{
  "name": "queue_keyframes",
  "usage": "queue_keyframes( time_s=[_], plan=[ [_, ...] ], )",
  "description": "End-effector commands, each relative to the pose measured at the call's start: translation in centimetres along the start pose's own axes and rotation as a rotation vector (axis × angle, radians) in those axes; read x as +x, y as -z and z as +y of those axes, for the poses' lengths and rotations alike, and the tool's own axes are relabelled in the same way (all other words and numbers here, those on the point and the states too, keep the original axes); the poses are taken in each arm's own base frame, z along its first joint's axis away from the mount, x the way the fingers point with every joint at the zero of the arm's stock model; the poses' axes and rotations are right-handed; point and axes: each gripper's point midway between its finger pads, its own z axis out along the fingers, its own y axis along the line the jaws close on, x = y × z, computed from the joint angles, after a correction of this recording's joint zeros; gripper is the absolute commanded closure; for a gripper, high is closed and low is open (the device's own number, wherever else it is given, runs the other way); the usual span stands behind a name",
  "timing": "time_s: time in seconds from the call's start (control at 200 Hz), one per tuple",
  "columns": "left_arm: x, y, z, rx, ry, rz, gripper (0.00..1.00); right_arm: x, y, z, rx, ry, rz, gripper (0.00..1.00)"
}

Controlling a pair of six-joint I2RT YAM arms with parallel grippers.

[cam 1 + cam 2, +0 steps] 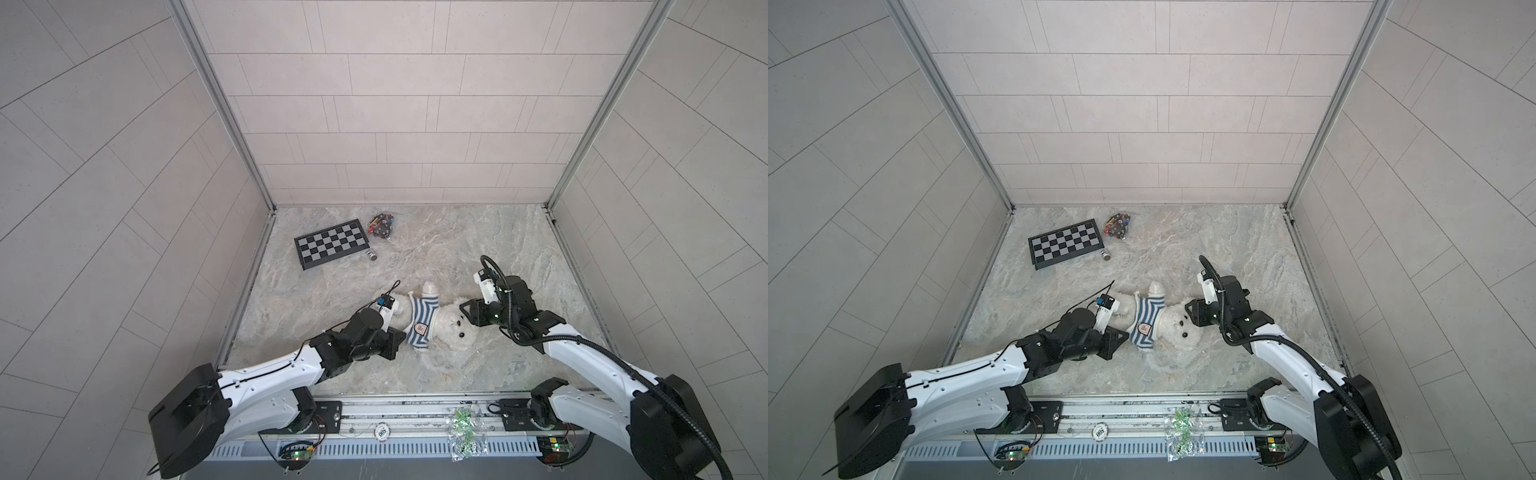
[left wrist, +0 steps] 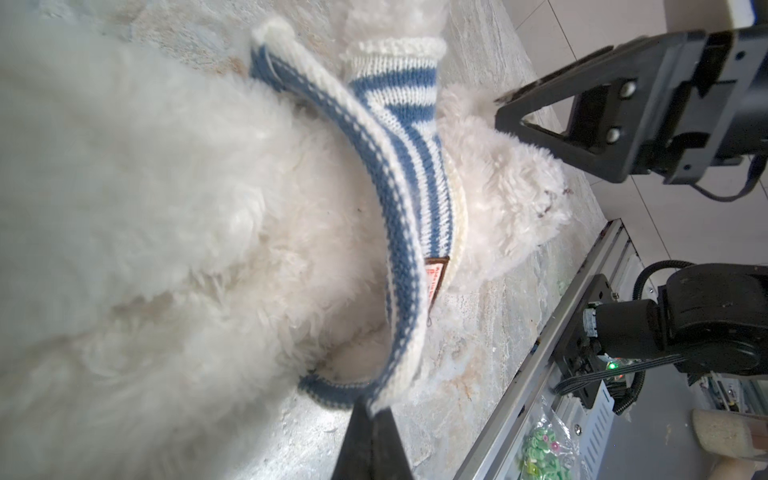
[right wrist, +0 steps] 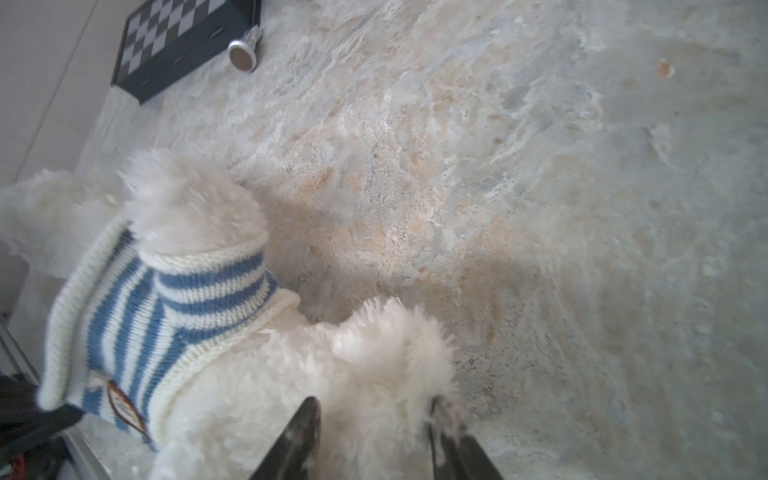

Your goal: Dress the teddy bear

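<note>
Left gripper [image 2: 371,411] pinches the striped sweater [image 2: 411,174] by its hem, lower centre; right gripper [image 3: 374,436] gapes at the teddy bear [image 3: 291,374], seemingly light, squashy, best held by limbs.

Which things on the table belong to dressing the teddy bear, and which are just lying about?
Job: teddy bear, striped shirt, left claw pinching its hem, right claw open at bear's head.
Lying about: chessboard, bag of small parts, small silver piece.
</note>
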Motion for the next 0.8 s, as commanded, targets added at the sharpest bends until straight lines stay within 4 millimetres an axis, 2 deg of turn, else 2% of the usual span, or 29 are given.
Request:
queue_keyframes(
  time_s=[0.0, 0.22, 0.375, 0.461, 0.581, 0.796],
  plan=[
    [-1.2, 0.2, -1.3, 0.061, 0.007, -0.036, 1.00, -1.8, 2.1, 0.1, 0.038, 0.033, -0.067, 0.43],
    [-1.5, 0.6, -2.1, 0.100, 0.021, -0.042, 1.00, -1.3, 5.2, 0.5, 0.054, 0.039, -0.095, 0.32],
    [-1.8, 1.1, -2.4, 0.108, 0.026, -0.053, 1.00, -1.1, 7.1, 0.9, 0.047, 0.043, -0.117, 0.31],
    [-1.9, 1.4, -2.6, 0.119, 0.036, -0.058, 1.00, -0.4, 7.6, 1.6, 0.025, 0.049, -0.100, 0.31],
    [-2.1, 1.9, -2.8, 0.123, 0.044, -0.066, 1.00, 1.1, 7.7, 3.2, -0.037, 0.039, -0.088, 0.31],
    [-2.0, 2.0, -3.6, 0.153, 0.061, -0.067, 1.00, 3.2, 7.1, 7.6, -0.152, 0.088, -0.092, 0.31]
  ],
)
